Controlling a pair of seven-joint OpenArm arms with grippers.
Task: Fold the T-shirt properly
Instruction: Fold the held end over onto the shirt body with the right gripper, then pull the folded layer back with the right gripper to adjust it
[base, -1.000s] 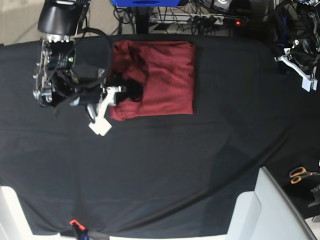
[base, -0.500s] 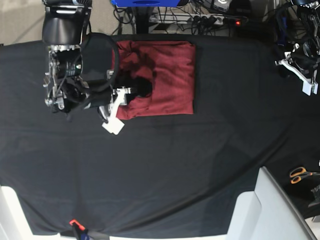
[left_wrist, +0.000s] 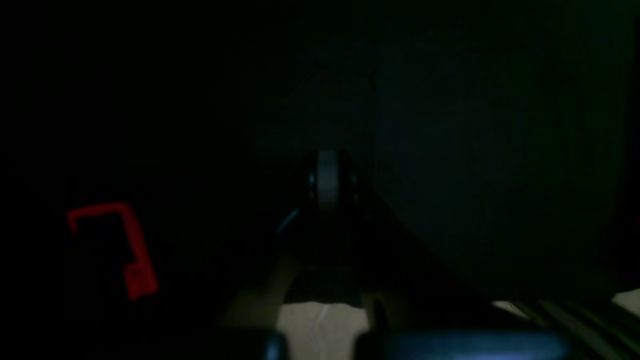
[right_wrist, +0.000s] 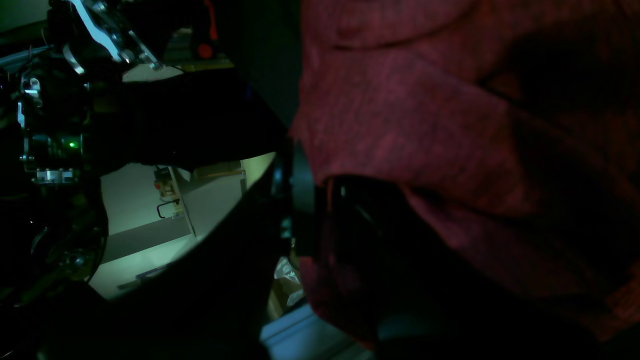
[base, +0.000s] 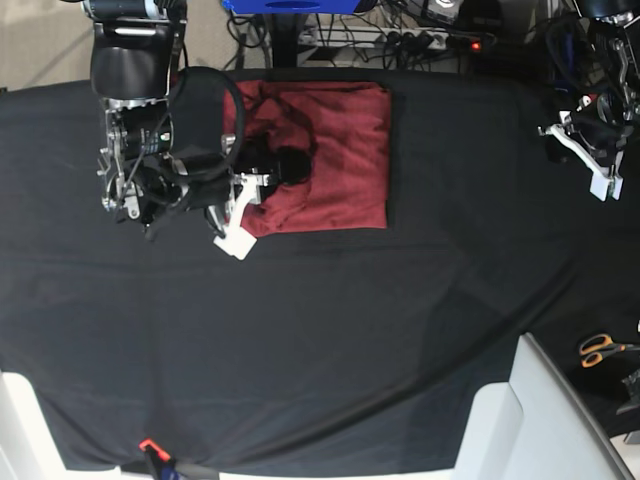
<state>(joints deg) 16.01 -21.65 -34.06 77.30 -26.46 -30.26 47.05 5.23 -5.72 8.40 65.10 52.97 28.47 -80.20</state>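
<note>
The brick-red T-shirt (base: 340, 150) lies folded into a rough rectangle at the back middle of the black cloth (base: 350, 330). My right gripper (base: 255, 190) is at its left edge, shut on a fold of the fabric and lifting it over the shirt. In the right wrist view the T-shirt (right_wrist: 425, 115) drapes over the dark finger (right_wrist: 302, 200). My left gripper (base: 600, 178) hovers shut and empty at the far right edge, well away from the shirt. The left wrist view is nearly black; the closed fingertips (left_wrist: 327, 180) show.
Orange-handled scissors (base: 600, 348) lie at the right edge. A white panel (base: 535, 420) stands at the front right. Cables and a power strip (base: 420, 38) run behind the table. A small orange clip (base: 148, 445) sits at the front edge.
My right arm has moved to the right, carrying the shirt's left edge inward over the shirt. The left arm shifted slightly left.
</note>
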